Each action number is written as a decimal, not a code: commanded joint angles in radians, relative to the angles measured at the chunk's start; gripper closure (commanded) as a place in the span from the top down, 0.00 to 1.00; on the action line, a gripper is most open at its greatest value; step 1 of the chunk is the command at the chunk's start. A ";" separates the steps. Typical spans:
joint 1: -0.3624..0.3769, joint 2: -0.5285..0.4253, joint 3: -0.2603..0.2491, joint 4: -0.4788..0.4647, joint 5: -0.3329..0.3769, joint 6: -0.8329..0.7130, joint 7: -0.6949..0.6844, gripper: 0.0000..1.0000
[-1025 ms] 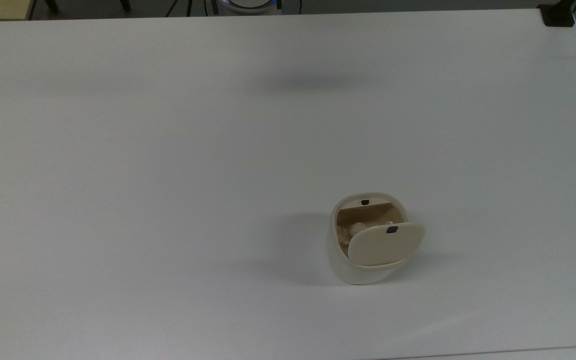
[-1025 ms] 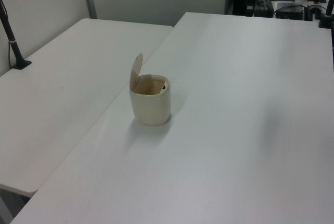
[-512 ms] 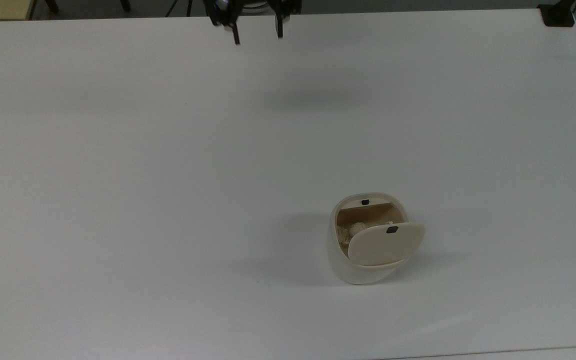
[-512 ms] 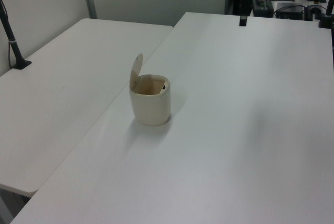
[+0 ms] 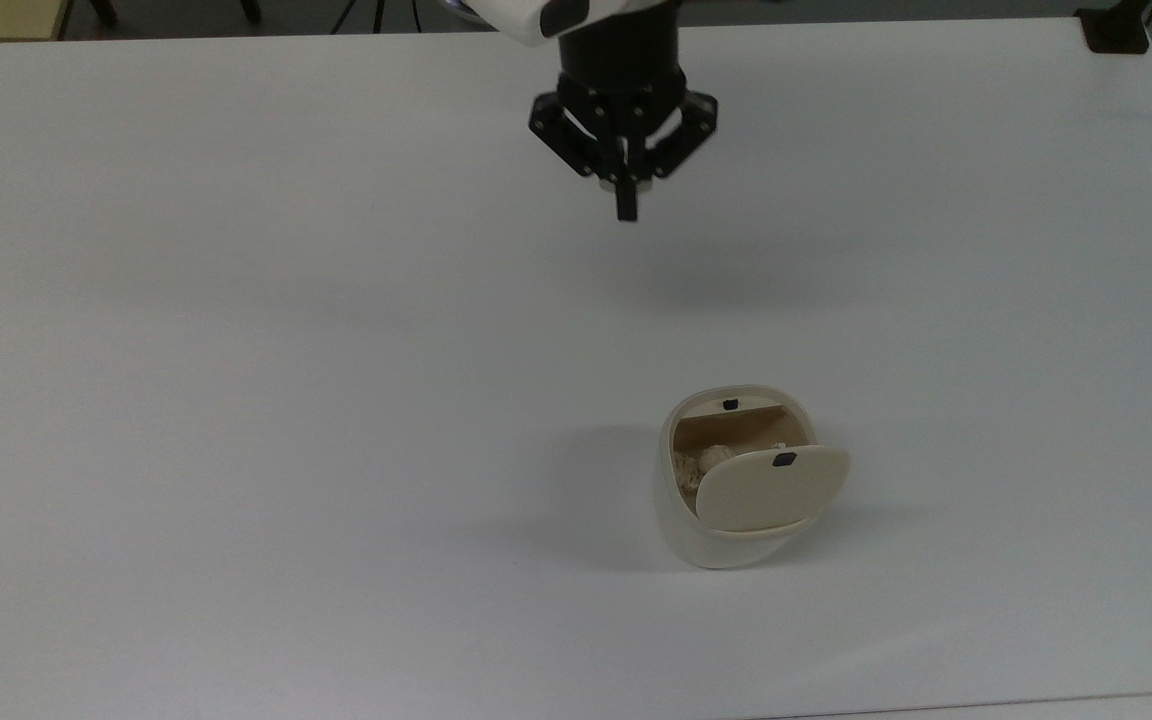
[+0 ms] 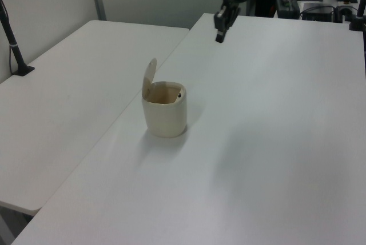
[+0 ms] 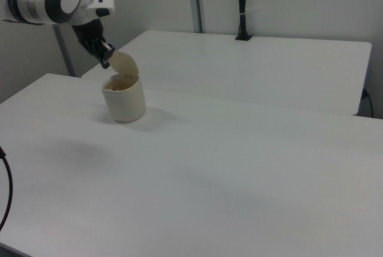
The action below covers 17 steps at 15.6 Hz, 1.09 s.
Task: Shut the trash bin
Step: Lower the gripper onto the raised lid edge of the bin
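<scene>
The trash bin (image 5: 684, 532) is a small cream-white tapered tub on the white table (image 5: 236, 400), toward the top view's lower right. Its flat beige lid (image 5: 771, 492) stands raised on its hinge, with a black latch mark near its free edge. The mouth is uncovered, with crumpled paper (image 5: 708, 460) inside. My gripper (image 5: 626, 207) hangs in the air well above the bin in the top view, apart from it, fingers together and holding nothing. In the left view the gripper (image 6: 219, 37) is beyond the bin (image 6: 164, 116). In the right view the gripper (image 7: 105, 63) appears just left of the lid (image 7: 124, 64).
A black clamp (image 5: 1116, 30) sits on the table's corner at the top view's upper right. A second white table (image 6: 63, 96) adjoins on the left view's left, with a black post (image 6: 12, 39) clamped to it. Wide bare tabletop surrounds the bin.
The arm has come into view and moved down the top view toward the bin. Its fingers were apart half a second ago and are together now. The bin and lid have not moved.
</scene>
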 commanded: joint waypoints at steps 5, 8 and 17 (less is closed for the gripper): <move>0.106 0.189 -0.020 0.165 -0.001 0.399 0.524 0.00; 0.129 0.241 -0.031 0.167 -0.031 0.568 0.664 0.00; 0.250 0.371 -0.199 0.225 -0.036 0.744 0.948 0.00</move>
